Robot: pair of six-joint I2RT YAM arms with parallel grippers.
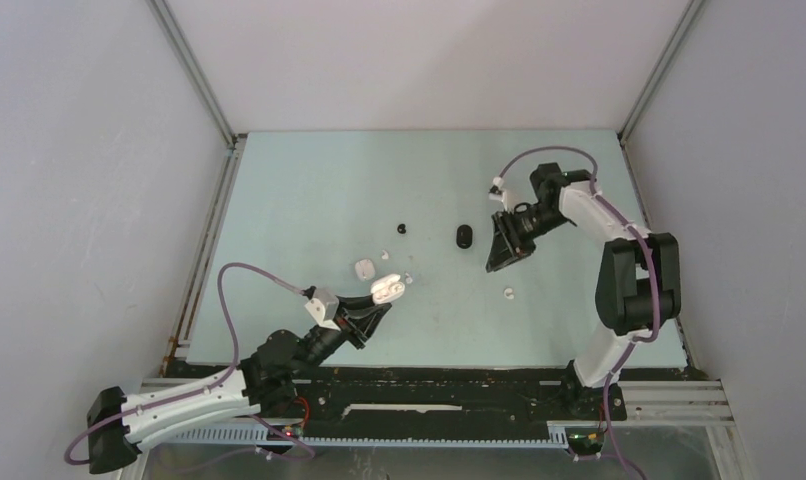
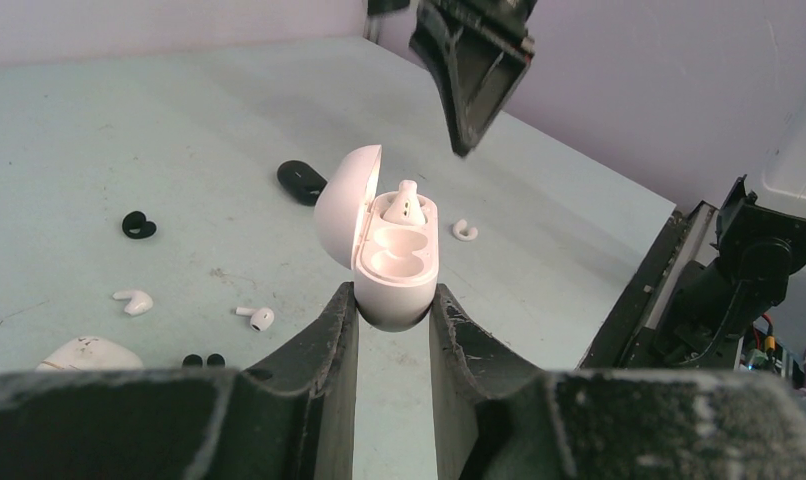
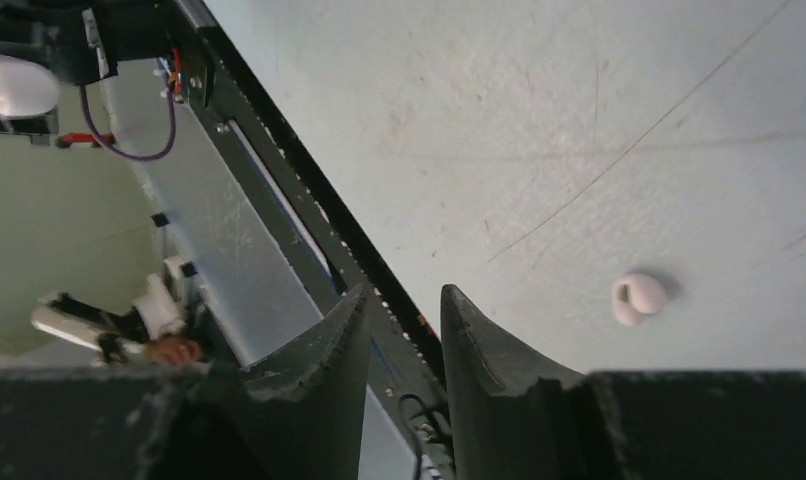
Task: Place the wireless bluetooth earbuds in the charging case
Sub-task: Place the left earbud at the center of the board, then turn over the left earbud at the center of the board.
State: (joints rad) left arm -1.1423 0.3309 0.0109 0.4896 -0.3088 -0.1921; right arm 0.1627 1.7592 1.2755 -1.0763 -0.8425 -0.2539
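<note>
Near the table's [image 1: 309, 200] front, with the left pincer [image 2: 394, 292] clamping the open case [image 2: 379, 215], the right pincer [image 3: 406, 297], parted and empty, should fetch the white bud [image 3: 639, 298].

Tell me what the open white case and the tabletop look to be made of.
Open white case: likely moulded plastic, smooth with a soft sheen; light glints along the lid's edge and the rounded wells.
Tabletop: pale green, matte, hard-looking sheet, perhaps laminate or painted board; fine scratches and scuffs show, material uncertain.
</note>
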